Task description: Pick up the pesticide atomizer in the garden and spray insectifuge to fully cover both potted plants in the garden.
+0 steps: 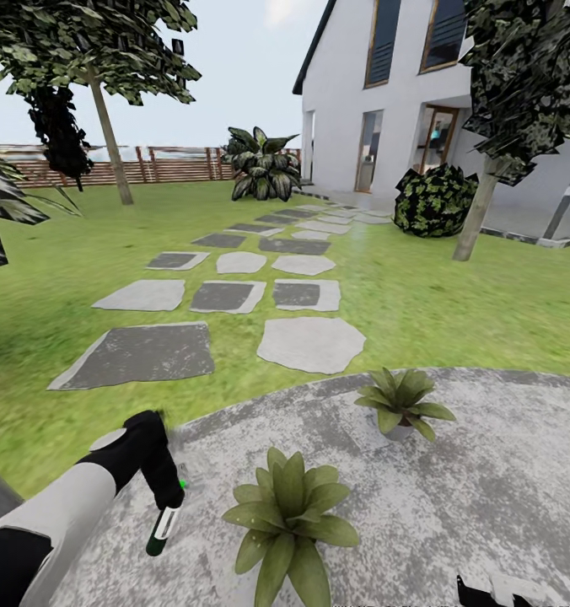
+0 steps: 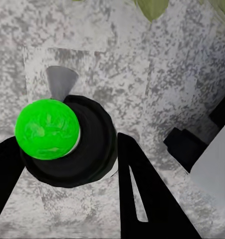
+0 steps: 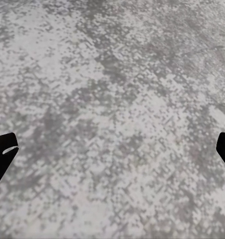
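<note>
the slim dark-green pesticide atomizer with a white label and bright green tip (image 1: 164, 524) is held in the black left gripper (image 1: 165, 497), low at the left of the head view, above the round grey paved patio (image 1: 487, 489). the bottle is seen hanging roughly upright, slightly tilted, with the green tip near the gripper and the body pointing down toward the paving. in the left wrist view the atomizer (image 2: 67, 139) is looked at end-on: its round green tip sits on a dark body, and the two black fingers (image 2: 142, 189) are pressed against that body on either side, so the left gripper (image 2: 67, 164) is clenched around the bottle.

just beside the atomizer, toward the middle of the head view, a low rosette of broad pointed olive-green leaves (image 1: 289, 516) is seen on the patio; its pot is hidden by the leaves. a second, smaller rosette in a small grey pot (image 1: 400, 405) stands farther off and to the right, near the patio's edge, well apart from the first.

the right gripper (image 3: 112, 149) is spread wide, its two black fingertips (image 3: 2, 149) showing at opposite edges of the right wrist view with nothing but mottled grey paving between them.

beyond the patio, grey stepping stones (image 1: 226, 295) are laid across the green lawn (image 1: 454, 295) toward a white house (image 1: 386, 84). a brown slatted wooden fence (image 1: 150, 164) is seen at the far left.
</note>
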`<state>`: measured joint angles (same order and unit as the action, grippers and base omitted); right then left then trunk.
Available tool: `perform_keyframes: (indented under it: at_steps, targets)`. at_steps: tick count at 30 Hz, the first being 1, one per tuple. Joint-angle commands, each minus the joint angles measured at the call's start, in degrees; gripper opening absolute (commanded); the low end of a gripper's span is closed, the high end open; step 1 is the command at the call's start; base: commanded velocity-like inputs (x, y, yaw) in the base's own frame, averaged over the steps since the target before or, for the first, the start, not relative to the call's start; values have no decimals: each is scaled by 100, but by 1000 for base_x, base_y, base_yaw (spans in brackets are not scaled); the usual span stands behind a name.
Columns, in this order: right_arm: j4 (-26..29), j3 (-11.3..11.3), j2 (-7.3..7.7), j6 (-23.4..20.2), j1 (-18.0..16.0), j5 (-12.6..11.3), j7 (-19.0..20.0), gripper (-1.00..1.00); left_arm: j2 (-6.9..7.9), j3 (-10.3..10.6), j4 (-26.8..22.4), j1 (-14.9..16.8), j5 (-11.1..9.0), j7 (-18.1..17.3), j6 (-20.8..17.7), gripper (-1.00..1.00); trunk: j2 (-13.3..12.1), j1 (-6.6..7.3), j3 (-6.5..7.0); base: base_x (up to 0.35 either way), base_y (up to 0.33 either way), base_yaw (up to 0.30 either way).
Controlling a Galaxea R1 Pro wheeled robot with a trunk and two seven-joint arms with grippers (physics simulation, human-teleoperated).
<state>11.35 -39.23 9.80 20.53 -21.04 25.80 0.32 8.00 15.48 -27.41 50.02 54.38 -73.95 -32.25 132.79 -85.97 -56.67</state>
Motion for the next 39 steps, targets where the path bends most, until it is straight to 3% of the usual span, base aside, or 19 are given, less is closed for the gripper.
perform_keyframes:
  at_steps: [1,4,9,14,19,29,39]
  targets:
    - [-5,-49,-2,23,-5,52,3,100,67,17,3,-3,-6,-30,-63,-100,2,1,-12,0,0,-67]
    - [1,-56,1,21,-6,49,3,100,162,15,18,-38,-6,-23,-62,-100,2,1,-24,0,0,-45]
    - [2,-58,4,21,-7,48,3,100,154,-26,-68,-135,-6,23,-81,-100,42,-21,-46,0,0,-7]
    - [0,-58,-1,21,-7,48,3,100,90,-18,-80,-121,-8,282,-141,-100,243,-131,-166,0,0,0]
    - [5,-58,1,23,-6,48,3,100,63,-10,-81,-87,-15,301,-154,-100,443,-240,-300,0,0,0]
    - [7,-59,12,21,-5,48,-4,100,147,22,18,-179,-7,310,-144,-100,844,-460,-567,0,0,0]
    - [-1,-58,22,21,1,56,3,100,45,6,-91,-212,-6,314,-154,-100,844,-460,-574,0,0,0]
